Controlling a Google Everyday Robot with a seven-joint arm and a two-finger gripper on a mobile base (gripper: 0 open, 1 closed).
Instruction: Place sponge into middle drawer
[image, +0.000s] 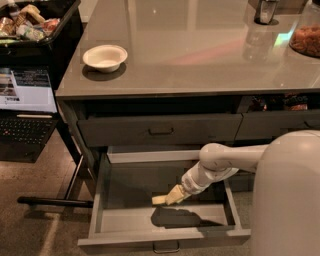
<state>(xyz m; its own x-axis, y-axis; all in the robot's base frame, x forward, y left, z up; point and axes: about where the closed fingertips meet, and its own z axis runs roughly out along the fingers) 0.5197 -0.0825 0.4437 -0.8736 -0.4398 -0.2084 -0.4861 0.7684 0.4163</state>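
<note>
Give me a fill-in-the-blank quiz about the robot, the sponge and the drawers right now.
1. The middle drawer is pulled ____.
2. Inside it, the gripper is letting go of the ____.
3. The white ____ sits on the countertop.
Missing: open; sponge; bowl.

gripper (171, 196) inside open middle drawer (125, 240), releasing sponge (158, 200)

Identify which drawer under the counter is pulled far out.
The middle drawer, wide and deep, sticks out well past the shallow drawer above it. The end effector reaches into it, with the sponge at its tip.
</note>
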